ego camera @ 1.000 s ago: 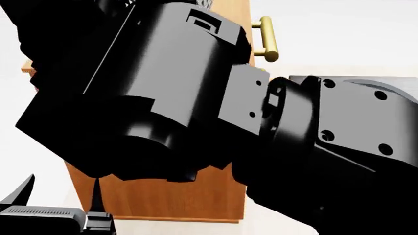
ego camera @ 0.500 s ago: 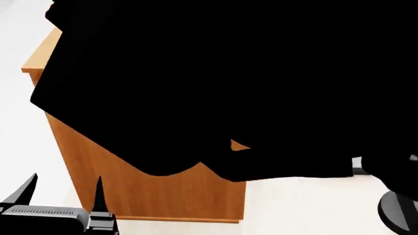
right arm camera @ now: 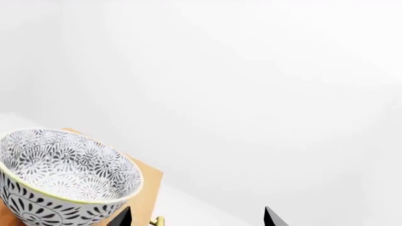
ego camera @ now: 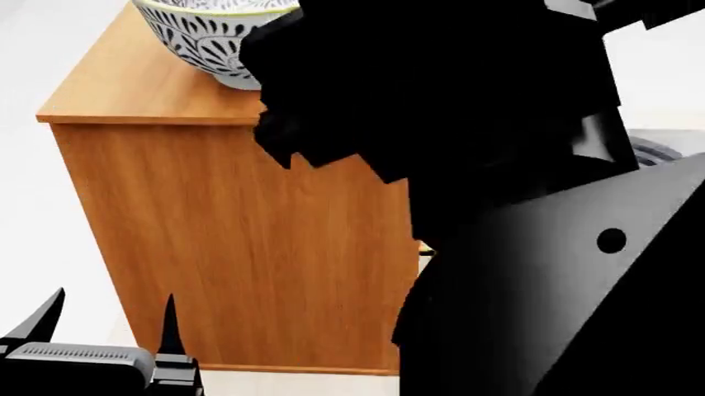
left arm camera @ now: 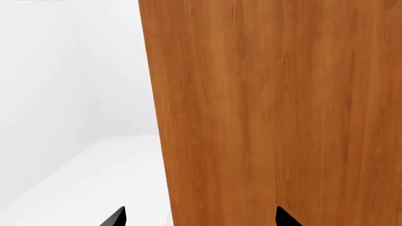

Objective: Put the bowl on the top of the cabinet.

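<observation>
At the lower left of the head view, farther from the camera than the right arm, the left gripper hangs low beside the cabinet, its jaws apart and holding nothing; in the left wrist view the two black tips flank the cabinet's orange-brown side panel near the bottom of the frame.

Nearer the camera, the right arm's dark bulk fills the centre and right of the head view and hides much of the cabinet top.

Farther back, in the upper left of that view, the bowl sits upright on the lighter top surface, apparently resting there. In the right wrist view the bowl lies at the lower left, and the right gripper shows only its two tips at the bottom edge, spread apart, with the bowl beside them, not between them.

The bowl seems to be placed already, so the step in hand is a clean retreat. The right arm should draw straight away from the patterned rim without brushing it, since a nudge could slide the bowl toward the cabinet's edge.
</observation>
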